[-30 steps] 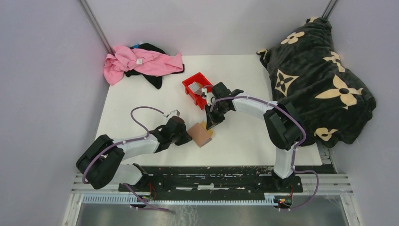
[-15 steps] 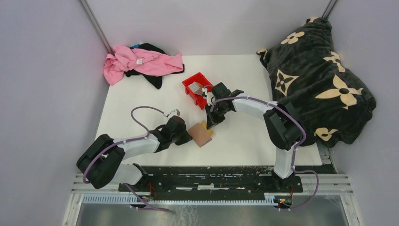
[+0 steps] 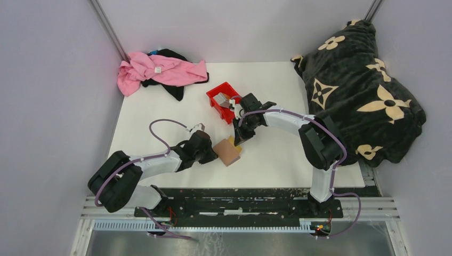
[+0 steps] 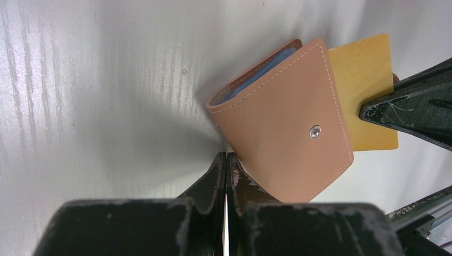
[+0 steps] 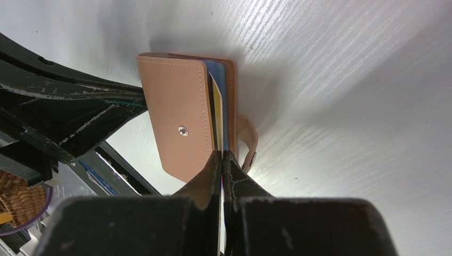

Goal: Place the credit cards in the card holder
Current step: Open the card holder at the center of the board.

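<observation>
The tan card holder (image 3: 228, 152) lies on the white table, folded, with a bluish card (image 4: 265, 68) inside. A gold-yellow credit card (image 4: 364, 90) sticks partway out of it. My right gripper (image 3: 237, 140) is shut on the outer end of that gold card (image 5: 216, 114), which lies between the holder's flaps (image 5: 178, 114). My left gripper (image 4: 226, 158) is shut, with its tips against the holder's near edge (image 4: 288, 125) and nothing visibly between them. Grey cards (image 3: 222, 98) lie in the red bin.
The red plastic bin (image 3: 215, 92) stands just behind the right gripper. A pink and black heap of clothes (image 3: 160, 70) lies at the back left. A dark flowered blanket (image 3: 362, 85) covers the right side. The holder's snap tab (image 5: 248, 141) hangs loose.
Almost nothing. The left arm has shifted very slightly; the card holder, the gold card and the right gripper stay where they were.
</observation>
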`<move>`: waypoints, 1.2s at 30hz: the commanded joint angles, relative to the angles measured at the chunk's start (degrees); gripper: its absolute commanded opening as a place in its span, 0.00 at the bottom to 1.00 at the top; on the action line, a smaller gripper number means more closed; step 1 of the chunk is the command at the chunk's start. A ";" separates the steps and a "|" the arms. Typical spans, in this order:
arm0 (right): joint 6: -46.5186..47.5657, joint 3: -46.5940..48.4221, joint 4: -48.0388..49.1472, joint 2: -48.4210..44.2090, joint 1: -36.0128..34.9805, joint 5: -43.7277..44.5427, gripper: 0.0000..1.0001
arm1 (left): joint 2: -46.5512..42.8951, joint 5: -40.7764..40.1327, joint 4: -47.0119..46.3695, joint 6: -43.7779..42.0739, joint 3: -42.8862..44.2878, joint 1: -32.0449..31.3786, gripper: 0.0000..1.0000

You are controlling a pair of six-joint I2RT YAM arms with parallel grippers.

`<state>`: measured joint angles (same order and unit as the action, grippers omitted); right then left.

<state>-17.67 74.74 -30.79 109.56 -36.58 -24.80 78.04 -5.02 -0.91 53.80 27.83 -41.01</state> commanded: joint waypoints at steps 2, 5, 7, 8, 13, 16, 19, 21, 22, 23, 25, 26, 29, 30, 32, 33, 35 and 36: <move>1.44 -0.06 0.60 -2.57 0.23 3.85 0.01 | 1.08 -2.02 3.26 -3.35 0.83 -0.29 0.03; 1.76 -0.25 0.43 -2.94 0.25 4.80 0.01 | 1.14 -2.10 3.43 -3.44 0.98 -0.29 0.03; 2.04 -0.22 0.14 -3.03 0.27 5.03 0.01 | 1.12 -2.08 3.45 -3.50 0.98 -0.31 0.03; 1.96 -0.32 0.30 -3.30 0.27 5.29 0.01 | 1.15 -2.10 3.53 -3.52 1.06 -0.33 0.03; 2.33 -0.48 -0.04 -4.00 0.28 6.09 0.01 | 1.10 -1.97 3.43 -3.43 0.93 -0.29 0.03; 2.10 -0.91 0.17 -3.62 0.28 5.46 0.01 | 1.12 -1.88 3.29 -3.29 0.73 -0.25 0.03; 1.78 -1.57 0.74 -3.39 0.27 4.97 0.01 | 0.83 -1.76 3.04 -3.07 0.49 -0.30 0.03; 1.69 -1.72 0.92 -3.13 0.25 4.77 0.01 | 0.87 -1.78 3.02 -3.10 0.55 -0.29 0.03; 1.56 -1.89 1.14 -3.00 0.24 4.64 0.01 | 0.83 -1.71 3.02 -3.17 0.63 -0.34 0.03; 1.32 -2.09 1.31 -2.89 0.22 4.45 0.01 | 0.80 -1.64 2.99 -3.17 0.64 -0.30 0.03; 0.95 -2.27 1.58 -2.42 0.12 3.90 0.01 | 1.03 -1.41 2.90 -3.30 0.85 -0.27 0.03; 0.71 -2.31 1.72 -2.17 0.18 3.55 0.01 | 1.15 -1.34 2.99 -3.39 1.03 -0.29 0.03; -0.07 -2.95 2.40 -1.68 0.04 3.03 0.01 | 1.79 -1.07 3.01 -3.68 1.38 -0.22 0.03; -0.32 -3.26 2.67 -1.57 -0.05 2.82 0.01 | 2.15 -0.93 2.97 -3.75 1.56 -0.28 0.03; -0.85 -3.76 3.19 -1.38 -0.17 2.21 0.01 | 2.94 -0.43 2.86 -3.99 1.87 -0.29 0.03; -1.29 -4.06 3.55 -1.25 -0.35 1.95 0.01 | 3.47 -0.19 2.82 -4.13 2.02 -0.29 0.03; -1.83 -4.44 4.03 -1.06 -0.52 1.33 0.01 | 4.45 0.28 2.61 -4.31 2.14 -0.26 0.03; -2.19 -4.76 4.51 -1.02 -0.59 0.88 0.01 | 4.92 0.54 2.39 -4.36 2.28 -0.29 0.03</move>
<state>-18.70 71.79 -27.35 107.83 -36.38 -23.51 80.20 -4.43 -0.82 52.99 29.69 -41.01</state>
